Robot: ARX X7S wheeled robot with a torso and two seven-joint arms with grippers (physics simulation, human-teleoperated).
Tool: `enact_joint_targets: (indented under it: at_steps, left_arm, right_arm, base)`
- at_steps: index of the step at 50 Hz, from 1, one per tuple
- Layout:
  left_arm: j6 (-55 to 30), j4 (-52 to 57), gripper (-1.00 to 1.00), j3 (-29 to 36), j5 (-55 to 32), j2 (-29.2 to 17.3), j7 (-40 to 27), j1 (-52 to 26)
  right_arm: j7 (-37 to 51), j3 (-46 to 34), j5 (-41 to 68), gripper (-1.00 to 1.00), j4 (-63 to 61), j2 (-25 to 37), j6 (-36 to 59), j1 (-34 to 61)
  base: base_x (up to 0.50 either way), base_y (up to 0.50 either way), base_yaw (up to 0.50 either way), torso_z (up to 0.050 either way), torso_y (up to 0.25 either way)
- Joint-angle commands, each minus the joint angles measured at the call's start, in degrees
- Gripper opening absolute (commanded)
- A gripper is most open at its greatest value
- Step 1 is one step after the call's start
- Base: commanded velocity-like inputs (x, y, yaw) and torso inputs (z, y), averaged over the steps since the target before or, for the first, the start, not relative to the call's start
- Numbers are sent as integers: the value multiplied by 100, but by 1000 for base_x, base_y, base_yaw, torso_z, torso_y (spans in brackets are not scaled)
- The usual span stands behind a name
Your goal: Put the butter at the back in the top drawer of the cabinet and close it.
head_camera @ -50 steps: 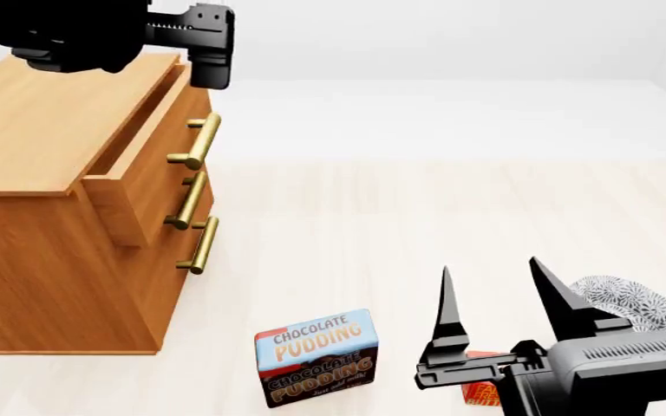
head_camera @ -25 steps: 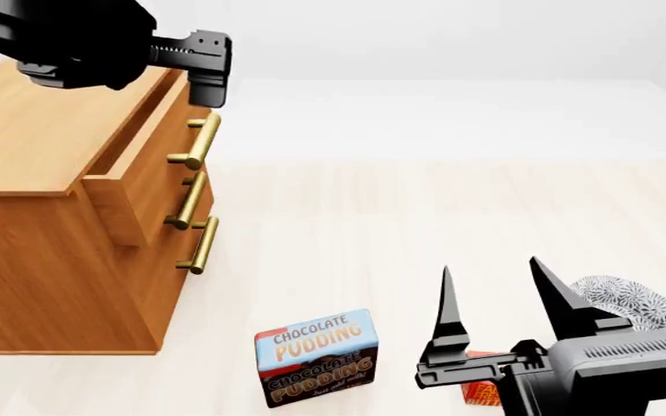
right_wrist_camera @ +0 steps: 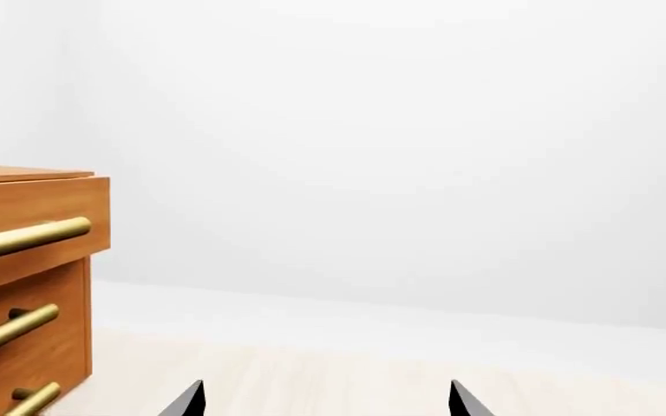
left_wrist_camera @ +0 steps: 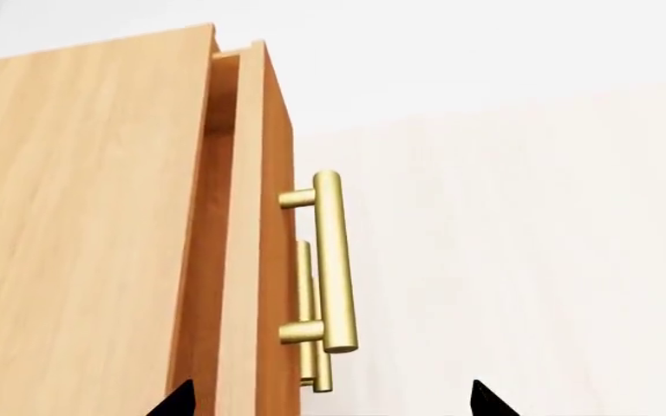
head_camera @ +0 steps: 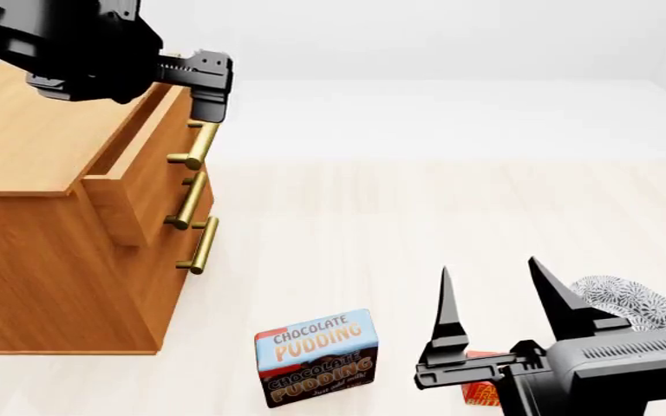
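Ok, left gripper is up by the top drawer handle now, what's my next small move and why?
Probably ease the left gripper down so its open fingers straddle the top drawer's brass handle, then close. The top drawer is only slightly open, too narrow a gap for the butter, and the left wrist view shows the handle lined up between the fingertips but not yet enclosed.

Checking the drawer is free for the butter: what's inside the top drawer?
The top drawer is only partly open. Through the gap only plain wood shows; most of the interior is covered by the cabinet top and the left pincer.
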Motion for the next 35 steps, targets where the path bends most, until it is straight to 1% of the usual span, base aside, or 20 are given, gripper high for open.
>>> enact_joint_targets:
  at_steps: [1,10,35]
  left_arm:
    - [92,-214,100,211,281,131,422,8]
    - [161,-433,100,368,481,215,735,-6]
    - [272,-762,100,597,729,357,1126,0]
  right_arm:
    - [19,-25,13,100,19,23,-18,11]
    - [38,-33,36,100,12,44,-16,17]
    - [88,-57,83,100,31,92,-42,27]
  base:
    - [0,0,0,0,0]
    - [0,0,0,0,0]
    - [0,0,0,0,0]
